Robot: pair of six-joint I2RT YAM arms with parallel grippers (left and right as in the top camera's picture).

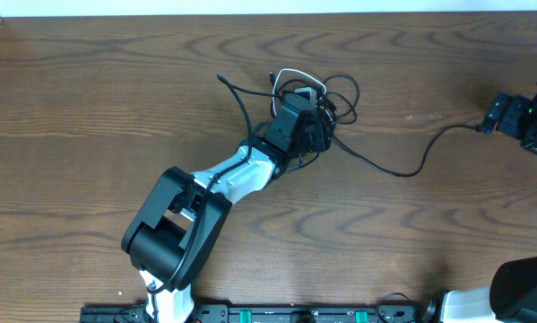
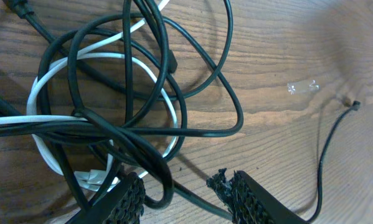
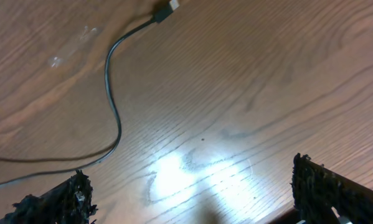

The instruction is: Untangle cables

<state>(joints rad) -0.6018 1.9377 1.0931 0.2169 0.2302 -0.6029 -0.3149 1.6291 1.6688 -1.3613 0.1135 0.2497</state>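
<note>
The cables [image 1: 317,94] form a tangle of thin black cords and one white cord at the table's middle. In the left wrist view the tangle [image 2: 111,106] fills the left half. My left gripper [image 1: 315,121] sits over the tangle's near side. Its fingers [image 2: 180,186] are open, and a black loop [image 2: 164,186] lies between them. One long black cable [image 1: 402,170] trails right from the tangle. Its plug end [image 3: 169,7] lies on the table ahead of my right gripper [image 3: 189,186], which is open and empty at the far right [image 1: 494,117].
The wooden table [image 1: 116,108] carries a small clear speck [image 2: 301,86] to the right of the tangle. The left arm's base [image 1: 214,311] stands at the front left. The table's back edge [image 1: 268,14] runs along the top.
</note>
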